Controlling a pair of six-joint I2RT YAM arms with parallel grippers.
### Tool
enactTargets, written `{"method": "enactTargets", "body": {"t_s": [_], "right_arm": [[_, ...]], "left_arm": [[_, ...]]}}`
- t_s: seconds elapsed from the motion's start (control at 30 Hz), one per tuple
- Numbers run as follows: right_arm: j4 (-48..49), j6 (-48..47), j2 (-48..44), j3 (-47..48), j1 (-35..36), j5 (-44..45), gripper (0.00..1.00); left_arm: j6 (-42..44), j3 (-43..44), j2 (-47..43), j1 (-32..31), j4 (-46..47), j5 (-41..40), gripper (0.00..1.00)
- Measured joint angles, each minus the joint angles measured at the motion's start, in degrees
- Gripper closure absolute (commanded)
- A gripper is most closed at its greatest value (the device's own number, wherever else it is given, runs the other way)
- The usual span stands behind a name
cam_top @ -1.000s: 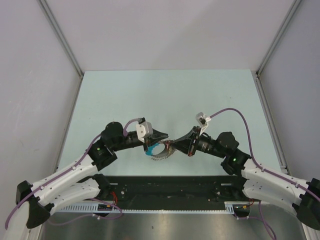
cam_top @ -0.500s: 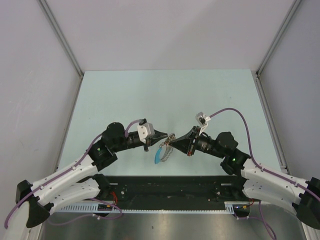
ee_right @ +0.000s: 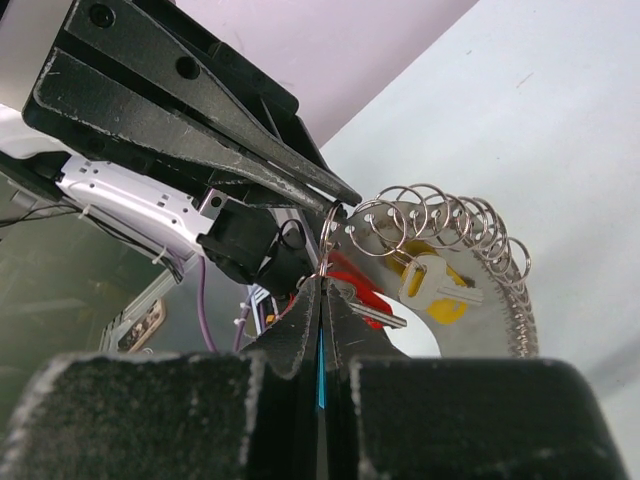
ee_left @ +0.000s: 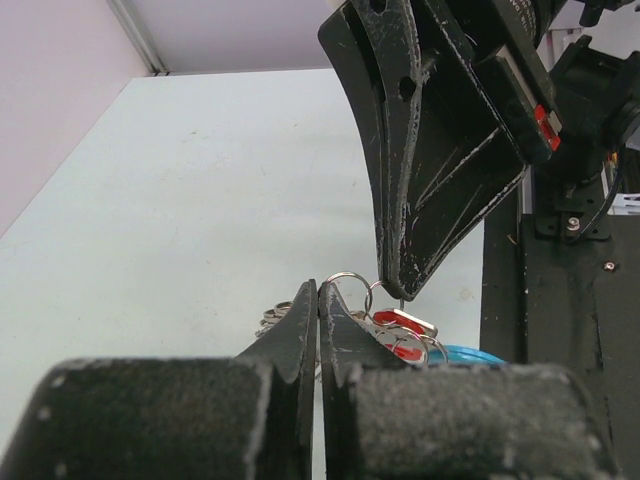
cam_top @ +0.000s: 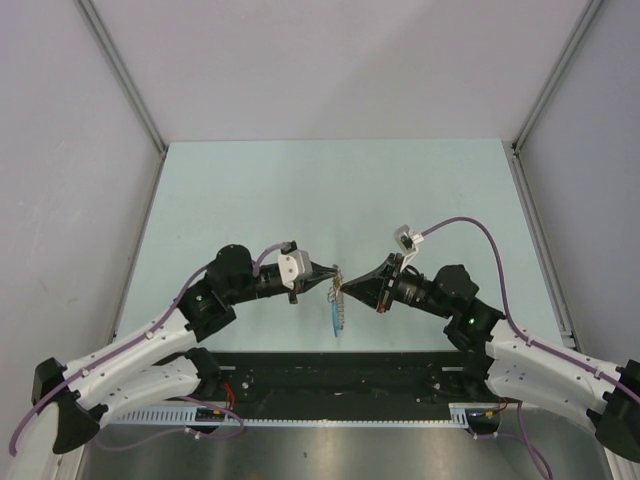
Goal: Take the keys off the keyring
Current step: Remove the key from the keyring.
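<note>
Keyring (cam_top: 336, 310) dangles beneath both closed jaw pairs; left gripper (cam_top: 331, 276) and right gripper (cam_top: 344, 287) each pinch its thin rings. I'd fear one slipping, dropping the red key (ee_right: 356, 293).

Left arm (cam_top: 140, 350) and right arm (cam_top: 545, 357): white links, black joints, purple cable (cam_top: 480, 232), white wrist camera (cam_top: 292, 264), scratched black wedge-shaped jaws.
</note>
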Motion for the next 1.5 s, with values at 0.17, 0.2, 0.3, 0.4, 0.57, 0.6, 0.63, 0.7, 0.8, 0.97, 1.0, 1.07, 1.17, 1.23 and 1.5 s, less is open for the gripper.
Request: {"method": "enactTargets", "body": {"t_s": [0.17, 0.2, 0.3, 0.4, 0.57, 0.6, 0.63, 0.7, 0.8, 0.97, 1.0, 1.07, 1.17, 1.23, 1.5], "right_arm": [[-0.81, -0.02, 0.00, -0.09, -0.04, 0.00, 1.00], [-0.81, -0.04, 0.00, -0.11, -0.07, 0.00, 1.00], [-0.83, -0.04, 0.00, -0.11, -0.24, 0.00, 1.00], [-0.81, -0.04, 0.00, -0.13, -0.48, 0.04, 1.00], [-0.31, -0.26, -1.20, -0.13, -0.92, 1.73, 1.00], [-0.28, -0.42, -1.60, -0.13, -0.98, 2.16, 1.00], [-0.28, -0.55, -1.90, -0.13, -1.05, 2.54, 1.00], [-0.33, -0.74, -2.29, -0.13, -1.07, 2.95, 1.00], [-0.57, -1.14, -2.54, -0.13, -1.07, 3.17, 1.00], [-3.41, -3.91, -3.65, -0.15, -1.60, 2.47, 0.83], [-3.91, -4.66, -4.13, -0.26, -1.73, 2.21, 0.80], [-4.63, -6.32, -5.53, -0.59, -1.92, 1.01, 0.76], [-4.70, -8.79, -8.13, -1.79, -2.14, -1.03, 0.66], [-4.28, -10.25, -9.16, -2.67, -2.14, -2.64, 0.60], [0.00, -15.37, -8.90, -8.48, -2.14, -8.55, 0.54]], "left_arm": [[1.38, 0.02, 0.81, -0.92, -0.50, -0.63, 0.99], [1.46, 0.02, 0.96, -1.09, -0.52, -0.72, 0.99], [2.27, 0.02, 1.38, -1.64, -0.52, -1.09, 1.00], [2.78, 0.04, 1.75, -2.05, -0.79, -1.07, 1.00], [3.34, 0.04, 2.38, -2.49, -4.11, -0.59, 1.00], [3.37, 0.04, 2.51, -2.49, -4.52, -0.44, 1.00], [3.37, 0.04, 2.54, -2.51, -4.85, -0.33, 1.00], [3.37, 0.04, 2.54, -2.51, -5.29, 0.04, 1.00], [3.39, 0.04, 2.56, -2.51, -5.51, 0.28, 1.00], [3.34, 0.04, 2.54, -2.51, -5.46, 0.61, 0.99], [3.30, 0.04, 2.49, -2.51, -5.42, 0.70, 0.99], [3.30, 0.04, 2.45, -2.51, -5.40, 1.01, 0.99], [3.23, 0.04, 2.45, -2.51, -5.49, 1.62, 1.00], [3.15, 0.04, 2.45, -2.51, -5.35, 2.05, 0.99], [1.62, 0.13, 1.97, -1.97, -4.44, 4.83, 1.00]]}}
